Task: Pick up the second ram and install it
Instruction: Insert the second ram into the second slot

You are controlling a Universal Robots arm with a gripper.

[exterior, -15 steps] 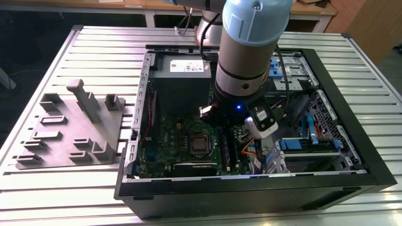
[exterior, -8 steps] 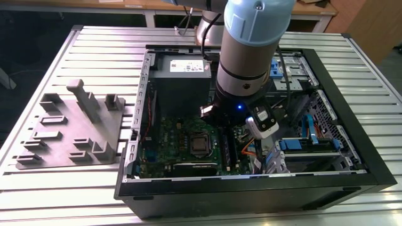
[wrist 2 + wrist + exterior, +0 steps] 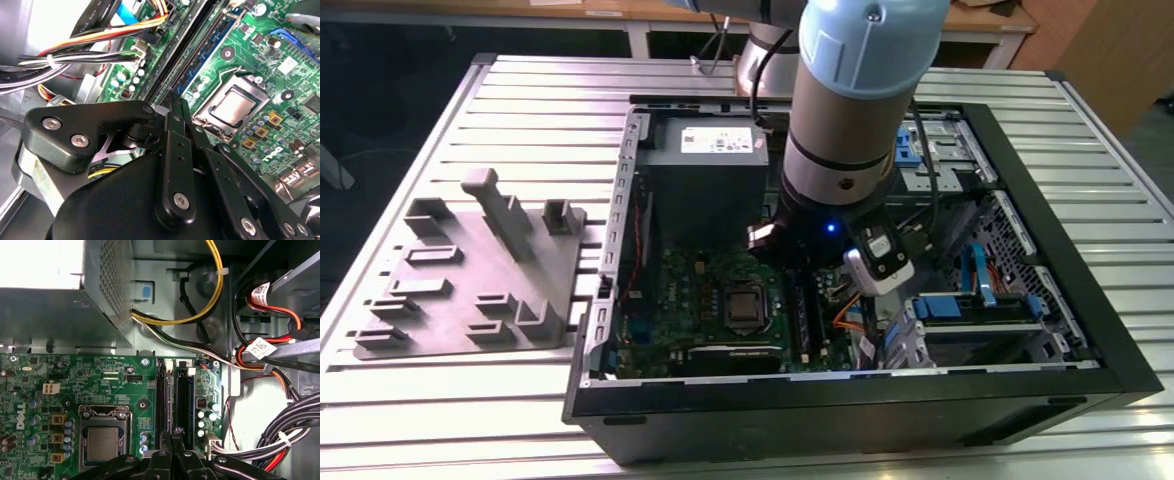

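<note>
Directly beneath the gripper (image 3: 172, 436), second ram (image 3: 162, 405), seated in slot

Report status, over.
Gripper jaws shut, low over the memory slots. Second ram: cannot tell apart from slots. Cable bundle alongside, clear of jaws.

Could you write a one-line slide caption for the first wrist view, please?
The gripper poised over the memory slots beside the processor socket on the green motherboard inside the open computer case.

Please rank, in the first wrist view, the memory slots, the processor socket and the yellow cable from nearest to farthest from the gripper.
1. Memory slots, directly ahead of the gripper.
2. Processor socket, on the motherboard beside the slots.
3. Yellow cable, up past the board's edge.
</note>
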